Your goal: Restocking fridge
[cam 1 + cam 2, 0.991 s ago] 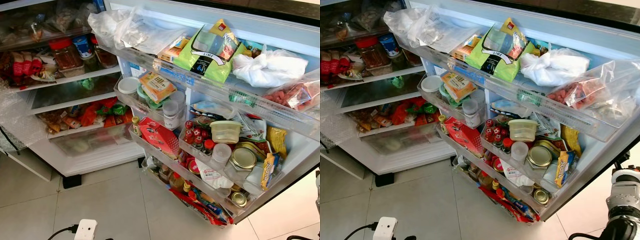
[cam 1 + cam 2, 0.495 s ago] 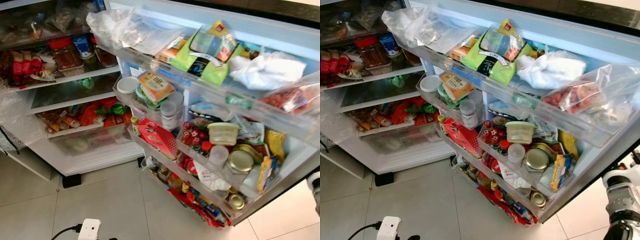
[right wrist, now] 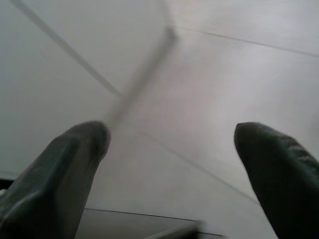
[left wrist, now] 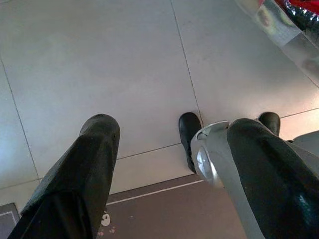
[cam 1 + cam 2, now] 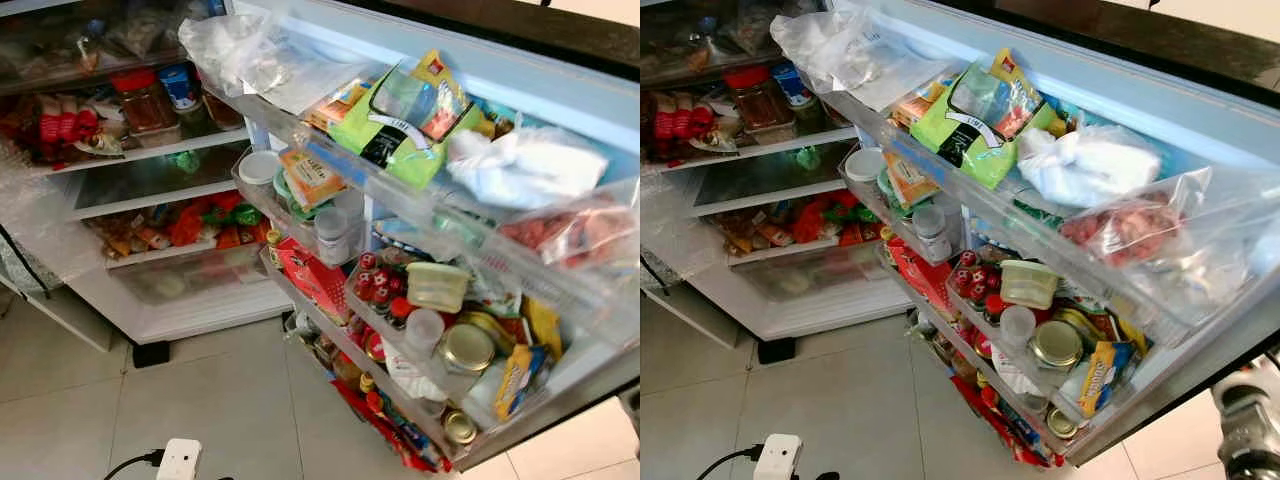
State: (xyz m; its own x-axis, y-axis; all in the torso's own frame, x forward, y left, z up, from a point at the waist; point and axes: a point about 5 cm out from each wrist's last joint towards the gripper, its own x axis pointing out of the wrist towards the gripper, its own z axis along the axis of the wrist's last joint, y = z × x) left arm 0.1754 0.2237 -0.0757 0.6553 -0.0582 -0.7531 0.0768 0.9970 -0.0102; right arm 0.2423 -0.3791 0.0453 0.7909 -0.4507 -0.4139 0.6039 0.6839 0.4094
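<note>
The fridge stands open, its inner shelves [image 5: 150, 150] packed with jars and red packets. The door [image 5: 560, 70] swings out to my right, its racks [image 5: 400, 190] crammed full: a green lime bag [image 5: 400, 120], a white plastic bag [image 5: 520, 165], a red carton [image 5: 315, 275], small red-capped bottles [image 5: 380, 285], a lidded tub [image 5: 437, 285] and a gold-lidded jar [image 5: 467, 347]. My left gripper [image 4: 172, 129] hangs open over the floor tiles, holding nothing. My right gripper [image 3: 172, 132] is open too, above bare tile. Part of my right arm [image 5: 1245, 430] shows beside the door's lower corner.
A white plug adapter [image 5: 180, 460] with a black cable lies on the tiled floor [image 5: 200, 390] in front of me. Clear bubble wrap [image 5: 40, 220] hangs at the fridge's left side. My right gripper's black fingers [image 4: 189, 134] show in the left wrist view.
The fridge door with its racks has swung toward me a little, while the fridge body has barely shifted. The fridge's contents stand as before. My right arm sits lower at the frame's corner.
</note>
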